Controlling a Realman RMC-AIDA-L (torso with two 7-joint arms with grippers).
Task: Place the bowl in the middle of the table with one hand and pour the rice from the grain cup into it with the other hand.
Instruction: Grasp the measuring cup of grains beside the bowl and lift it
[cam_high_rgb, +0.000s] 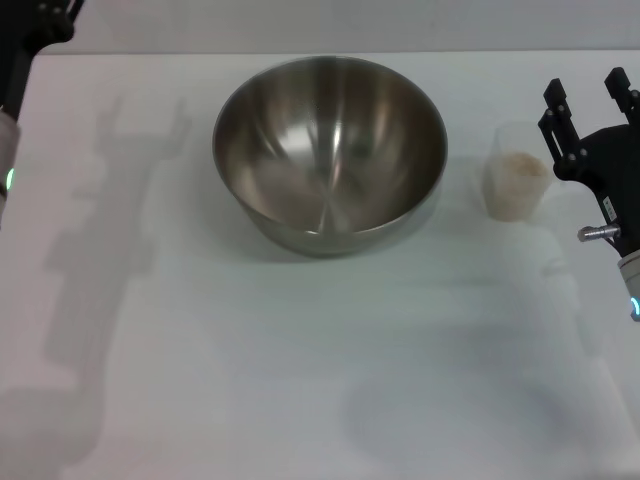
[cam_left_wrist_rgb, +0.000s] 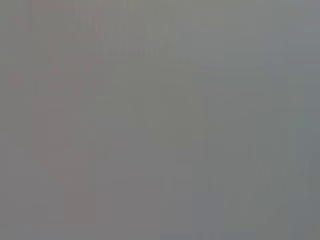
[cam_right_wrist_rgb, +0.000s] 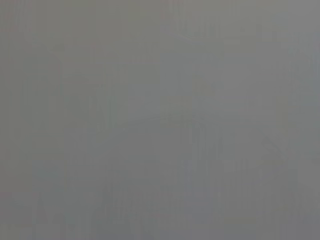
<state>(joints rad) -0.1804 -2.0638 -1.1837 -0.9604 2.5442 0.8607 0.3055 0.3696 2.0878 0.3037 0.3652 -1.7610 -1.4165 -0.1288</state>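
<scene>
The steel bowl (cam_high_rgb: 330, 150) stands upright on the white table (cam_high_rgb: 300, 380), at its middle towards the back. The clear grain cup (cam_high_rgb: 516, 172) stands upright to the right of the bowl, with pale rice (cam_high_rgb: 518, 166) in its lower part. My right gripper (cam_high_rgb: 588, 96) is open and empty, just right of the cup and apart from it. My left gripper (cam_high_rgb: 42, 22) is at the far left back corner, mostly out of view, far from the bowl. Both wrist views show only flat grey.
The table's back edge (cam_high_rgb: 320, 52) runs just behind the bowl. Shadows of the arms fall on the left and front right of the tabletop. Nothing else stands on the table.
</scene>
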